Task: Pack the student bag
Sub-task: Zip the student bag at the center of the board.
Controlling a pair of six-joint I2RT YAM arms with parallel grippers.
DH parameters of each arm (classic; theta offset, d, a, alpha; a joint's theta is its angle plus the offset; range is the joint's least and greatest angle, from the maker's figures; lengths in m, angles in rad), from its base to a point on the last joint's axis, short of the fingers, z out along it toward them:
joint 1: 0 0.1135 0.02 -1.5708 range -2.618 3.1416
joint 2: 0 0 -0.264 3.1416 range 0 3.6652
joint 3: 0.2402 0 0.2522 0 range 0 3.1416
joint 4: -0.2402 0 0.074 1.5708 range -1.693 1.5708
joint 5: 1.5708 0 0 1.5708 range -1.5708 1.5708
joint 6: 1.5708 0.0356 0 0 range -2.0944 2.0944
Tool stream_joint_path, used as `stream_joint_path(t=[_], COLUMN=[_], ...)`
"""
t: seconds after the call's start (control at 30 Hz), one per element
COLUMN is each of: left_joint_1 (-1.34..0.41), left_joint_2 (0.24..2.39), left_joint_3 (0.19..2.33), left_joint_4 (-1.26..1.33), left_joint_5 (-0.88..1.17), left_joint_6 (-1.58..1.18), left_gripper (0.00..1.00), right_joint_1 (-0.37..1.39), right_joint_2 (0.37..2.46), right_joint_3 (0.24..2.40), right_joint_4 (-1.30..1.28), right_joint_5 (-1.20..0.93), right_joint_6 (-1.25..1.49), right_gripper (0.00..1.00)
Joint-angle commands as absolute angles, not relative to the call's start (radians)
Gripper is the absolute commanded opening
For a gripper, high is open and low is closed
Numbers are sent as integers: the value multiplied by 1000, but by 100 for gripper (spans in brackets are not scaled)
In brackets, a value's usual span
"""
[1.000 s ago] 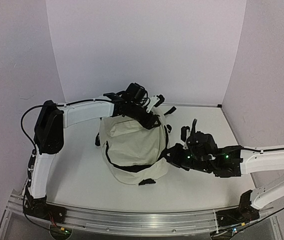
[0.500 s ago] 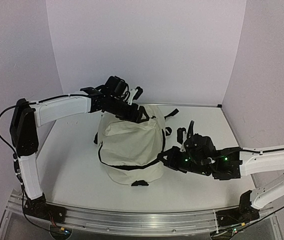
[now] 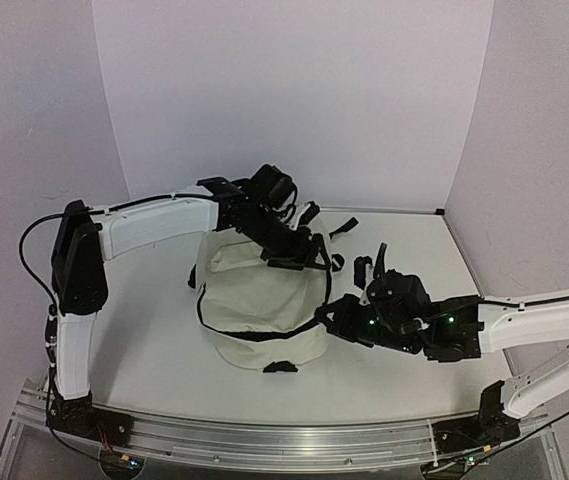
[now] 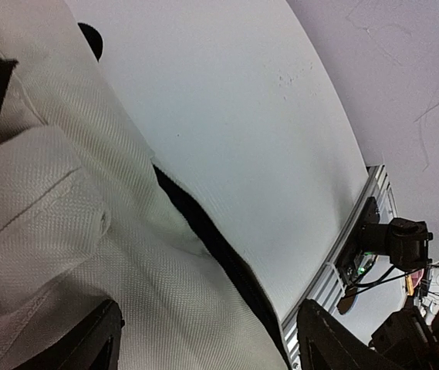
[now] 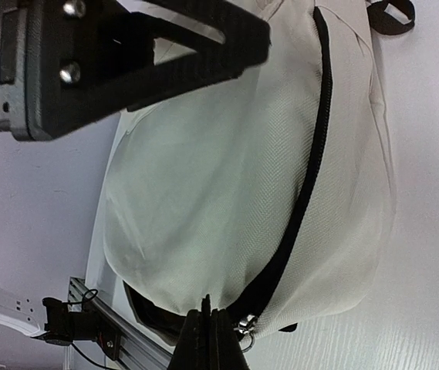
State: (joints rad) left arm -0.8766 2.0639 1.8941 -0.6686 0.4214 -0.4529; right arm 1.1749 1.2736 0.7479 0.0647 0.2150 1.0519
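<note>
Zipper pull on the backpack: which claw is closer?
Right. The right gripper sits beside the zipper pull; the left gripper is open over the student bag's far end.

The cream student bag (image 5: 227, 177) fills the centre. Its black zipper (image 5: 315, 177) curves down to the pressed-together tips of the right gripper (image 5: 210, 339) at bottom centre.

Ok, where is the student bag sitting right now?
In the top view the student bag lies in the middle of the table, slightly left of centre, with the left arm above its far edge and the right arm at its right side.
</note>
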Motion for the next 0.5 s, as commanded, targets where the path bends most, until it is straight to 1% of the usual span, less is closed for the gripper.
stream_joint_path(t=[0.0, 0.03, 0.1, 0.33, 0.4, 0.47], left_joint_1=[-893, -898, -903, -910, -911, -913], left_joint_2=[2109, 2121, 2139, 2164, 2169, 2174], left_joint_3=[1968, 1975, 1985, 1981, 1983, 1984], left_joint_4=[-778, -796, -814, -747, -726, -715], left_joint_5=[444, 439, 442, 508, 520, 529], left_joint_6=[-478, -474, -470, -503, -513, -521], left_gripper=[77, 76, 69, 39, 36, 29], right_joint_1=[1189, 1189, 1189, 1189, 1189, 1189], right_joint_2=[1255, 1253, 1249, 1245, 1242, 1236], right_joint_3=[759, 758, 756, 751, 745, 742], right_joint_4=[126, 126, 126, 126, 126, 125], right_joint_5=[238, 240, 245, 251, 254, 256], right_joint_6=[1051, 1050, 1048, 1046, 1047, 1048], right_gripper=[0, 0, 0, 0, 0, 0])
